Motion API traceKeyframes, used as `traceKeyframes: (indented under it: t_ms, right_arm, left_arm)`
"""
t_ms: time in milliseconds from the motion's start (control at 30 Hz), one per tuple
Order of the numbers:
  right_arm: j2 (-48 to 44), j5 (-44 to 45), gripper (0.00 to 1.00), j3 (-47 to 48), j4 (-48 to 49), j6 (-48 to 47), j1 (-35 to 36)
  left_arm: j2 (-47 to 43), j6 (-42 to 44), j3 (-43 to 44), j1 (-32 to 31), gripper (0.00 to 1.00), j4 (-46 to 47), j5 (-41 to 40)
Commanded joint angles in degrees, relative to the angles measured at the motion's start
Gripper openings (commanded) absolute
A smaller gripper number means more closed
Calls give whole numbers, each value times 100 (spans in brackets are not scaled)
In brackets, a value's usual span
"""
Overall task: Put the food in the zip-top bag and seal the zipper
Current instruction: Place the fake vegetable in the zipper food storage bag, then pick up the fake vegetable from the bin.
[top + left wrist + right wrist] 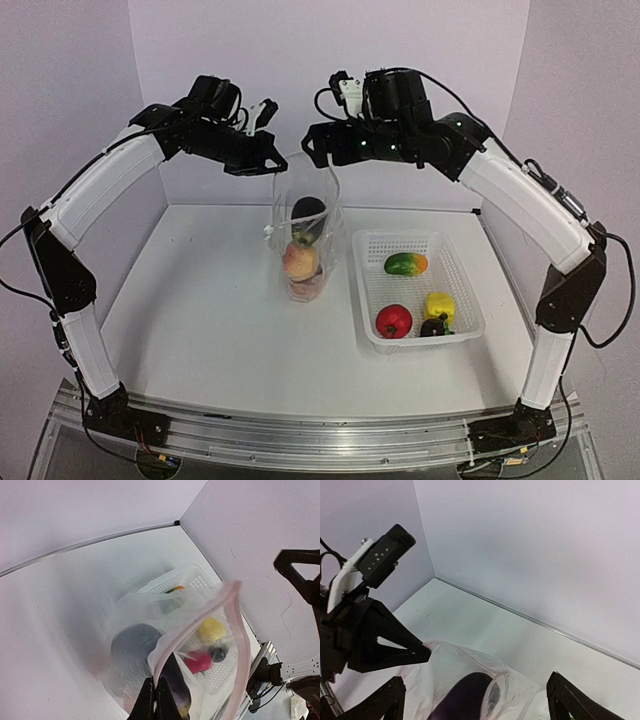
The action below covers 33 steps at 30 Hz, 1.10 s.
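The clear zip-top bag (305, 240) hangs from its mouth edge, pinched in my shut left gripper (277, 160). The purple eggplant (308, 212) sits inside the bag above the peach (299, 262), with something reddish below them. My right gripper (318, 150) is open and empty just above the bag's mouth. In the right wrist view its open fingers (390, 702) flank the bag (445, 665) and the eggplant (465, 697). In the left wrist view my gripper (154, 697) is shut on the pinkish zipper strip (235, 615).
A white mesh basket (372, 245) stands right of the bag. It holds a green mango (405, 263), a red pomegranate (394, 321), a yellow pepper (439, 304) and a dark mangosteen (434, 326). Purple walls close in behind and on both sides.
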Motion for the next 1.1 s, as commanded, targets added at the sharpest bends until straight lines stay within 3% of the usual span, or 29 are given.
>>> traceKeyframes:
  t_ms: [0, 133, 333, 633, 1067]
  right_arm:
    - [-292, -390, 94, 270, -687, 804, -50]
    - [-741, -325, 92, 0, -1137, 1427, -497]
    - [-1036, -117, 92, -1106, -2702, 1584, -1491]
    - [-357, 65, 93, -1953, -5014, 2281, -1871]
    - [275, -341, 95, -3361, -4967, 2915, -2237]
  left_arm:
    - [-95, -137, 253, 222, 0, 252, -100]
    - [-153, -238, 526, 402, 0, 226, -110]
    - [-220, -69, 10, 407, 0, 154, -561]
    - [-207, 73, -14, 404, 0, 178, -604]
    - [-198, 58, -89, 402, 0, 188, -451]
